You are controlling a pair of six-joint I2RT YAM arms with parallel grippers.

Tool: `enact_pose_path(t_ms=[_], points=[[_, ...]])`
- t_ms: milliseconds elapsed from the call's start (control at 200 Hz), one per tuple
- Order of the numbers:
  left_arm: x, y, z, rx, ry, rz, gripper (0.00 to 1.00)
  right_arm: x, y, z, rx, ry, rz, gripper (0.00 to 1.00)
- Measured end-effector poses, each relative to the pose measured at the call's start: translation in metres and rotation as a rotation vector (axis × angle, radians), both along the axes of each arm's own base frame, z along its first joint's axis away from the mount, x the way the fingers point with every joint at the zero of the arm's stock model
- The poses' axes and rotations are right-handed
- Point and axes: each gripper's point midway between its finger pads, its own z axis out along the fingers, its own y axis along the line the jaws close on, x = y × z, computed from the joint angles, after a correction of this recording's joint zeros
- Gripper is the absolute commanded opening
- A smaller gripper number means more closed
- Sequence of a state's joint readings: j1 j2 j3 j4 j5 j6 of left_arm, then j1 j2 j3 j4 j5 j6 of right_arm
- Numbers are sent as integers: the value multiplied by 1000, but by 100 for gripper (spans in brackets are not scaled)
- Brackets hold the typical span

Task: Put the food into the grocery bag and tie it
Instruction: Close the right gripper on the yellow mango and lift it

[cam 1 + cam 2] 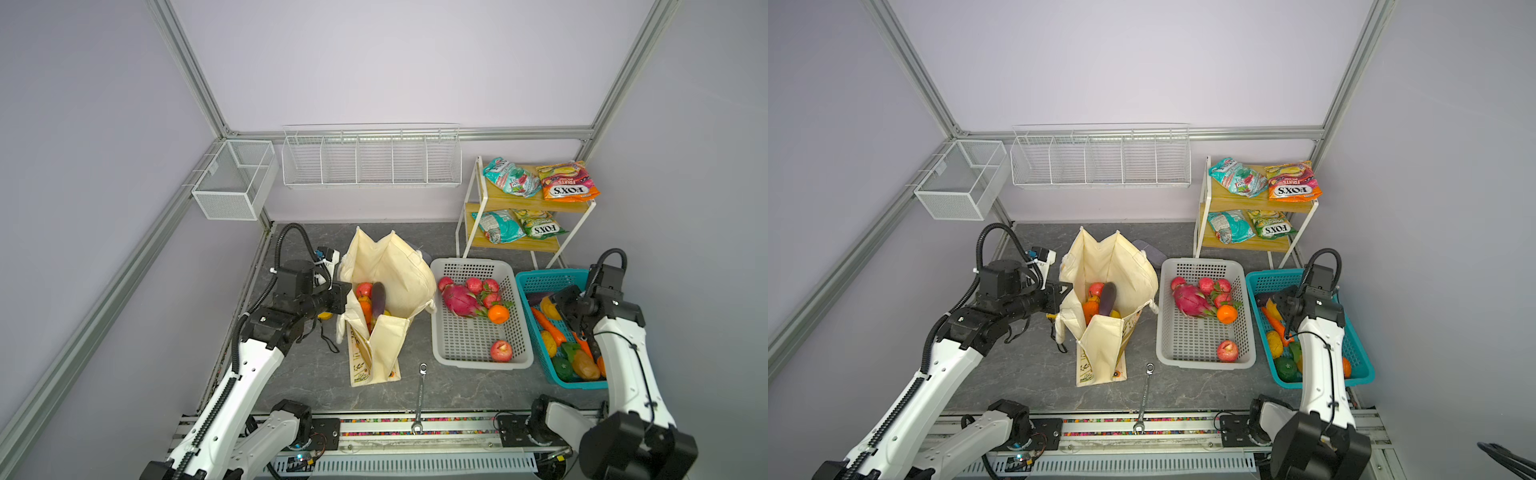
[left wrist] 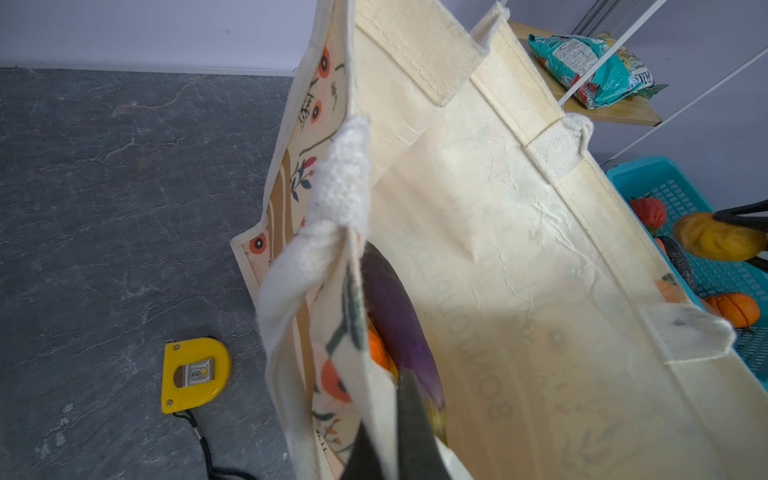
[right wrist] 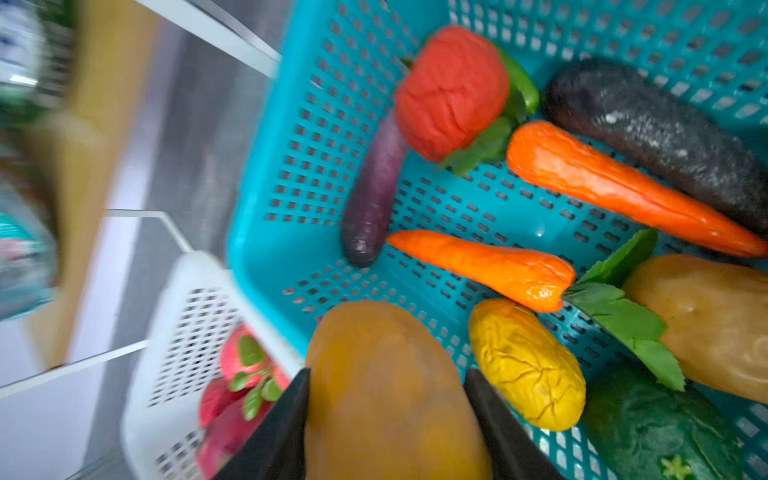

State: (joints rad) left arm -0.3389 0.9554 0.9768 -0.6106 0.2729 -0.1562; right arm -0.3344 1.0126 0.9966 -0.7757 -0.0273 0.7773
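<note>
Cream canvas grocery bag (image 1: 399,274) with a floral print is stood upright on the dark stone-look tabletop (image 1: 316,374), just left of the grey perforated plastic basket (image 1: 478,363), and its mouth is kept open. In the left wrist view its rim fabric is seen pinched between the pressed-together fingers of the left gripper (image 2: 386,415).

Loading is judged to be partly done. A purple eggplant (image 1: 378,299), a red apple (image 1: 364,288) and an orange fruit (image 1: 365,309) are seen inside the bag in both top views.

Much is left:
- A pink dragon fruit (image 1: 459,301), a cluster of red apples (image 1: 473,286) and a second orange (image 1: 498,313) are found in the grey basket.
- Carrots (image 3: 490,266), a dark eggplant (image 3: 656,133) and a tan potato (image 3: 706,328) are held in the teal perforated plastic basket (image 1: 552,274).
- Four glossy snack packets (image 1: 567,183) are left lying on the two-tier wooden shelf rack (image 1: 519,200).

An ochre oblong vegetable (image 3: 390,415) is clamped between the two fingers of the right gripper (image 3: 386,372) above the teal basket, so the step in hand is judged to be its transfer to the bag.

The thick white handles (image 2: 345,187) are seen hanging loose, and tying is not yet begun.
</note>
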Motion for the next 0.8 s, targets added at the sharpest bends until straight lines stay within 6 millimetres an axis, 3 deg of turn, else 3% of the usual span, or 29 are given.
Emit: enact_pose_path(t_ms=[140, 280, 550, 800], points=[[-1, -1, 0, -4, 1, -6, 0, -11, 19, 84, -31, -246, 61, 48], [-1, -2, 1, -7, 1, -10, 0, -23, 52, 131, -3, -381, 181, 47], [-1, -2, 1, -8, 0, -11, 0, -31, 129, 130, 99, -359, 452, 46], [-1, -3, 1, -9, 0, -14, 0, -29, 203, 114, 84, -284, 675, 47]])
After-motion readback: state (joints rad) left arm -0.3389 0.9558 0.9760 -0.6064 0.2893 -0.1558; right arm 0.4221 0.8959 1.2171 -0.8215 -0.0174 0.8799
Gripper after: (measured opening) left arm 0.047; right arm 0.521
